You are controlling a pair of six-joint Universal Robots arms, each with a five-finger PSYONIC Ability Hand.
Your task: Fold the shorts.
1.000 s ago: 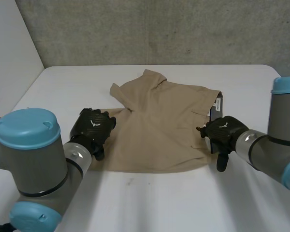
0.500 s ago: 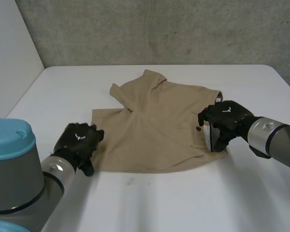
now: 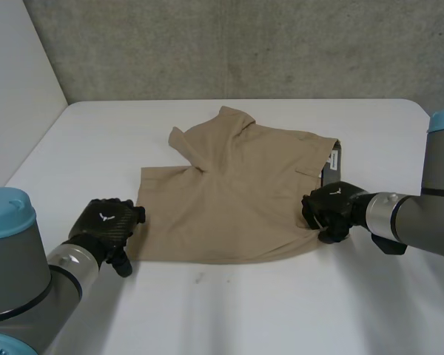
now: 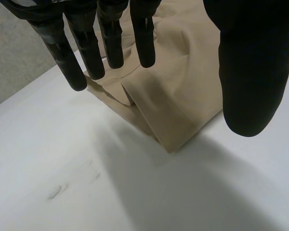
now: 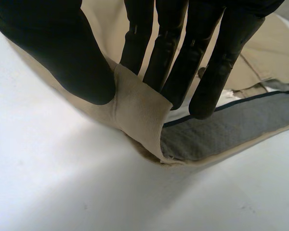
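Tan shorts (image 3: 237,192) lie spread on the white table (image 3: 229,303), waistband with grey lining (image 3: 333,161) at the right. My right hand (image 3: 327,211) sits at the shorts' near right corner. In the right wrist view its thumb (image 5: 62,53) and fingers (image 5: 168,57) pinch the waistband corner (image 5: 137,113), lifting it a little off the table. My left hand (image 3: 107,225) hovers just off the shorts' near left corner. In the left wrist view its fingers (image 4: 108,38) and thumb (image 4: 253,72) hang straight and apart above the cloth's corner (image 4: 173,125), holding nothing.
A grey concrete wall (image 3: 244,44) stands behind the table's far edge. A pale panel (image 3: 15,81) rises at the left. Bare tabletop lies in front of the shorts and on both sides. A few small dark marks (image 4: 58,190) dot the table near the left hand.
My right hand has come down onto the waistband corner and closed on it. My left hand has slid off the shorts, toward the table's near edge and to the left, staying open.
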